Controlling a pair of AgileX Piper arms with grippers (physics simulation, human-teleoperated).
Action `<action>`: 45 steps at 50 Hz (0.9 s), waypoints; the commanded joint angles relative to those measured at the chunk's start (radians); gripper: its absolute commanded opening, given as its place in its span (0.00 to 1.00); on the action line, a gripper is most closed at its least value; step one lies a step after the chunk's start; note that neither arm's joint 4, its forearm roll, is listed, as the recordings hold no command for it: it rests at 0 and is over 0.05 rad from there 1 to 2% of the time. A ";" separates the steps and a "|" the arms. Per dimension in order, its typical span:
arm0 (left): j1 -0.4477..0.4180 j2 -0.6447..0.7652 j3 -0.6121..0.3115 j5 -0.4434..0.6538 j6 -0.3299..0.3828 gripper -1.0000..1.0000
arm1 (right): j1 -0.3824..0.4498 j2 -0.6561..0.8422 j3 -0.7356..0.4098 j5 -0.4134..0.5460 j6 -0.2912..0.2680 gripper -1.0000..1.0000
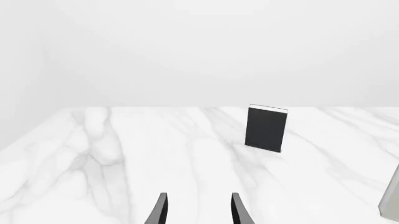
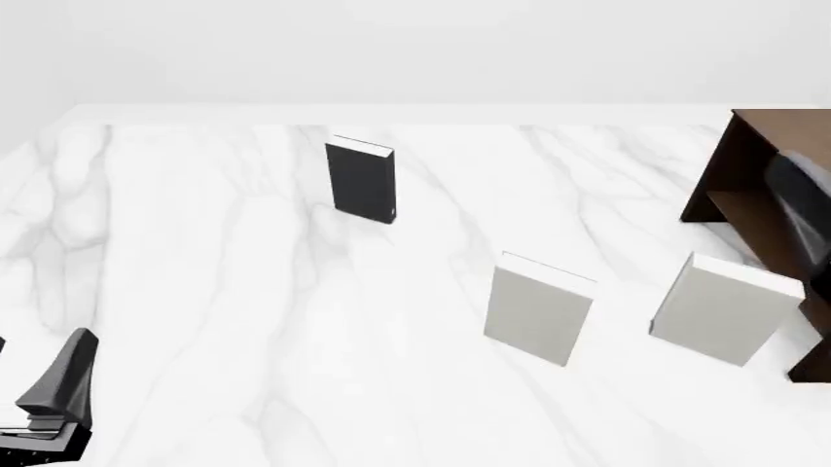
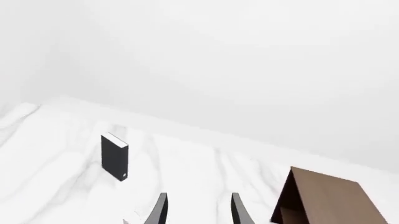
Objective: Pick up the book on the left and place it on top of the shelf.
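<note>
Front view: dark book point(image 2: 361, 181) standing upright on the white marble desk point(image 2: 260, 321), toward the far edge and left of the middle, white page edges along its top. Two pale books, nearer and to the right, also upright: first pale book point(image 2: 539, 309) around the middle of the desk, second pale book point(image 2: 723, 307) just beside the shelf point(image 2: 753, 185). Brown shelf at the right edge, cut off by the frame, open compartment facing the desk. Left tool point(image 2: 53, 394) low at the near left corner, well apart from the dark book; cannot tell from here how far its fingers stand apart. Right arm only a dark blur at the right edge in front of the shelf.

Left wrist view: left tool point(image 1: 198, 210) with two dark fingertips point(image 1: 160, 209) set apart, nothing between them, a moderate gap. Dark book point(image 1: 267, 128) upright ahead near the far edge of the desk point(image 1: 93, 163), untouched. Grey sliver of a pale book point(image 1: 391, 198) at the frame's border.

Right wrist view: right tool point(image 3: 198, 210) likewise parted and holding nothing. Dark book point(image 3: 115, 157) upright on the desk point(image 3: 56, 154), well apart from the shelf point(image 3: 327, 198), whose flat brown top shows bare.
</note>
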 commanded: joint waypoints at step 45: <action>0.000 0.000 0.000 0.000 0.000 1.00 | 0.128 0.511 -0.235 -0.162 -0.122 1.00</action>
